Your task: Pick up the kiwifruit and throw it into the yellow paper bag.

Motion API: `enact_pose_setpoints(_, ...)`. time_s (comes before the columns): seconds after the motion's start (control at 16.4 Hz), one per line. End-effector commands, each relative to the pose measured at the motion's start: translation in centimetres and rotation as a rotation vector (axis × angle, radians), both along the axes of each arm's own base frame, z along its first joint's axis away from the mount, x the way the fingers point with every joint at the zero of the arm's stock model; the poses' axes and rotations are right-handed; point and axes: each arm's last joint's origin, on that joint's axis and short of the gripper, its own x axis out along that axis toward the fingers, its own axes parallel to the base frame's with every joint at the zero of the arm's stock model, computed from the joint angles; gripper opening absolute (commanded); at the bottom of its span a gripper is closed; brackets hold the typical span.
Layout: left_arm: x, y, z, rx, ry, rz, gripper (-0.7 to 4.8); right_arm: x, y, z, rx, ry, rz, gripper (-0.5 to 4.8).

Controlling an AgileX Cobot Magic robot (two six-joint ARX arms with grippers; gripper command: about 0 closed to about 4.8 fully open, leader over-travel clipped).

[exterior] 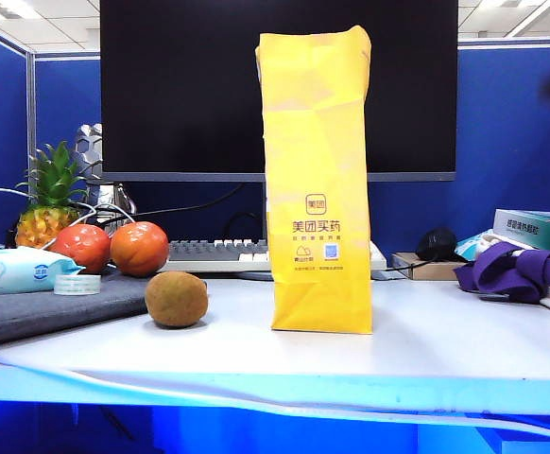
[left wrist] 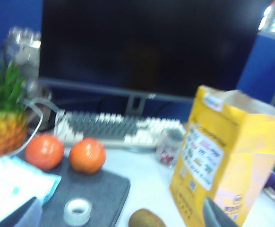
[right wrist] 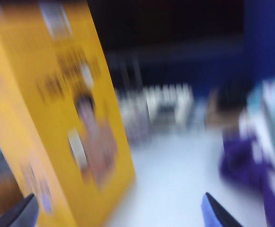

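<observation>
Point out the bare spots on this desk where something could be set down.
Bare white desk lies right of the tall yellow paper bag, up to the purple cloth, and along the front edge. The left is crowded: fuzzy brown kiwifruit, two red-orange tomatoes, tape roll.

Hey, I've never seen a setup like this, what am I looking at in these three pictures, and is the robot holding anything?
This is a two-armed robot at a desk; each arm ends in a two-finger gripper. One picture is from a fixed camera facing the white table; no arm shows in it. The other two are from cameras on the wrists.

On the table stands the yellow paper bag, upright with its top open. Beside it, apart, lies the kiwifruit. Behind sit two tomatoes, a pineapple, a tape roll, a wipes pack and a keyboard.

The left gripper and right gripper show only as dark fingertips at the picture edges, spread wide. Both are open and hold nothing. The right wrist picture is blurred.
</observation>
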Motion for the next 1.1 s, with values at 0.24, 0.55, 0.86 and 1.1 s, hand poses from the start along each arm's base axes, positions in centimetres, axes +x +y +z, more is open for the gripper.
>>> enact_pose_setpoints(0.24,6.4,0.4,6.7,0.205,0.056,-0.013,4.79,0.7,0.3,7.7,-0.02,-0.134,0.032,4.79)
enact_pose_setpoints(0.55,14.0,0.9,9.3,0.305,0.236,-0.027,4.79,4.4,1.2,10.7,-0.057,0.077,0.063,4.79)
enact_pose_setpoints(0.86,23.8,-3.9,3.2,0.365,0.532,-0.232,4.79,7.2,2.2,9.5,-0.086,0.238,0.214,4.79)
enact_pose_setpoints(1.1,25.2,-11.3,-2.3,0.449,0.775,-0.215,4.79,7.3,2.6,9.1,-0.089,0.27,0.32,4.79)
